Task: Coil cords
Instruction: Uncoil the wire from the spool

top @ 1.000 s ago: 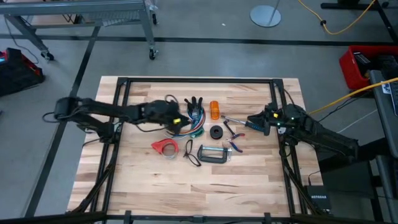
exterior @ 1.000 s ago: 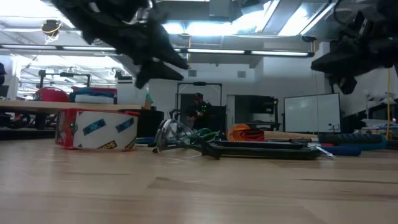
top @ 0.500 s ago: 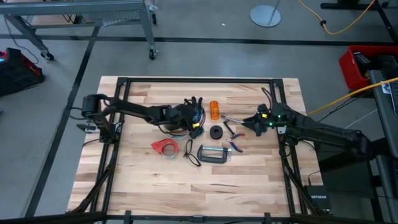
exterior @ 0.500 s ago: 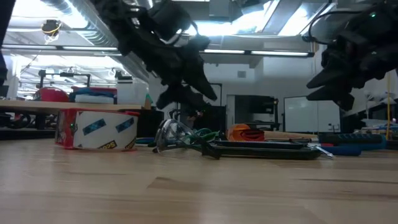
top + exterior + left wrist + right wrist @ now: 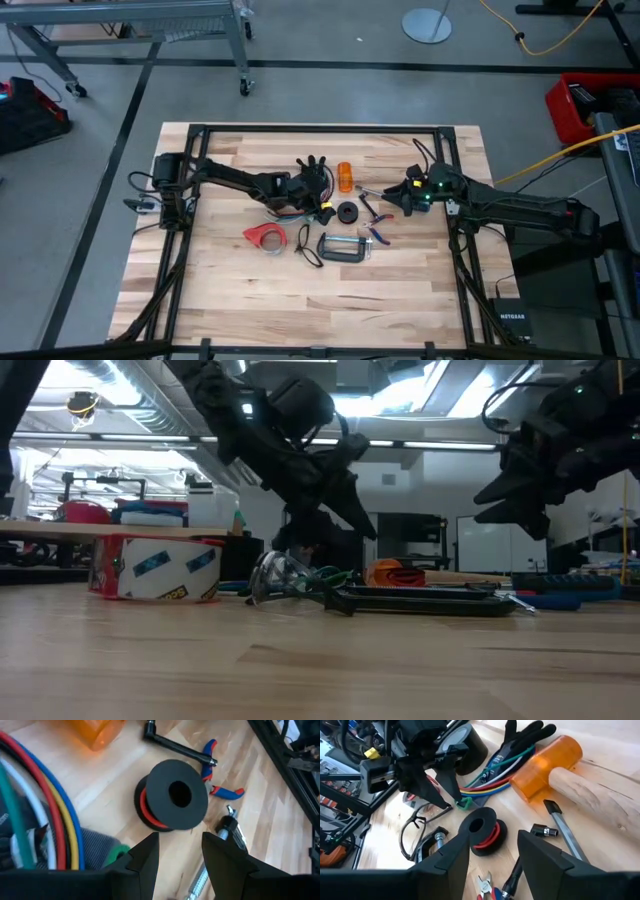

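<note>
The left gripper [image 5: 322, 207] hangs open over the cords [image 5: 300, 205], its arm reaching low across from the table's left edge. The right gripper [image 5: 392, 196], also open and empty, hangs near the pliers [image 5: 377, 235], its arm stretched in from the right. The cords lie mid-table beside a black spool [image 5: 347, 213] and an orange mallet [image 5: 345, 177]. The wooden table [image 5: 300, 300] stands on a grey floor.
</note>
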Controlling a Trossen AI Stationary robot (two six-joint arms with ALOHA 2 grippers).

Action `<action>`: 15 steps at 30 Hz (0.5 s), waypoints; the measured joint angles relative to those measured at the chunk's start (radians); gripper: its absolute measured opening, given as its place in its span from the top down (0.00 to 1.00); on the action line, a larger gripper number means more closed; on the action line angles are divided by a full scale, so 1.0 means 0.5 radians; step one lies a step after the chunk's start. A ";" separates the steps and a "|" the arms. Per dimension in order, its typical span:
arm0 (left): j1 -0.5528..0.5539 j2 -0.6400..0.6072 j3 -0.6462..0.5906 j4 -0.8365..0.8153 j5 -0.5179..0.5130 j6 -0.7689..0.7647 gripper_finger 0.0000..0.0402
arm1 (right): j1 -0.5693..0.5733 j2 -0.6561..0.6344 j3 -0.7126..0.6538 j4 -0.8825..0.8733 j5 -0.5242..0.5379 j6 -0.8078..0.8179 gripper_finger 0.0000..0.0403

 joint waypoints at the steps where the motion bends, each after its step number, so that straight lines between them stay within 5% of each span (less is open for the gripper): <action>1: 0.000 0.023 0.016 0.006 0.002 -0.001 0.65 | 0.000 0.018 0.000 0.012 0.000 0.000 0.58; 15: 0.006 0.324 0.261 0.000 0.050 -0.054 0.65 | 0.000 0.067 0.000 0.033 -0.053 -0.001 0.58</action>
